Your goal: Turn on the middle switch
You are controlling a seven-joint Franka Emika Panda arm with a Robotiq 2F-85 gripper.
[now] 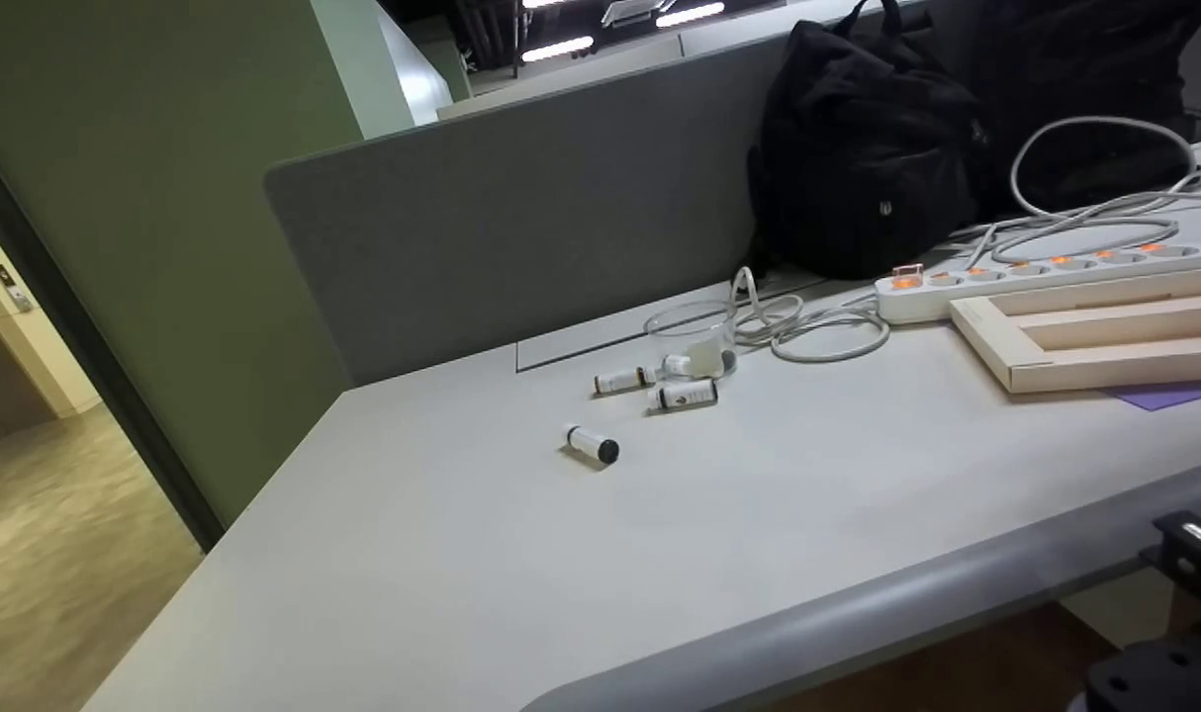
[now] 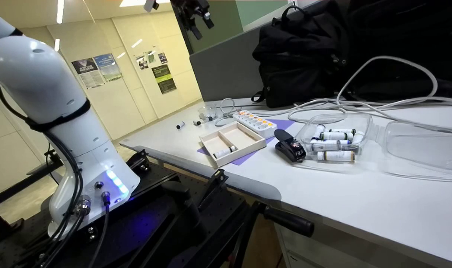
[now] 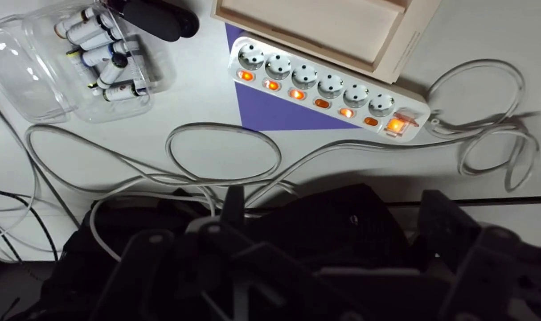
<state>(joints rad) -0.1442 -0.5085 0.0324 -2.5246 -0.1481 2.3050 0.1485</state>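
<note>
A white power strip lies on the desk, with a row of round sockets and a row of small orange switches. It shows in both exterior views. In the wrist view, one switch near the middle of the row is dark. The last small switch is also dark; the other small ones glow. The larger end switch glows under a raised clear cover. My gripper is open and empty, its fingers apart. In an exterior view the gripper hangs high above the desk, away from the strip.
A wooden tray lies against the strip over a purple sheet. A clear box of small bottles and a black tool lie beside. Cables loop near black backpacks. More bottles lie farther off.
</note>
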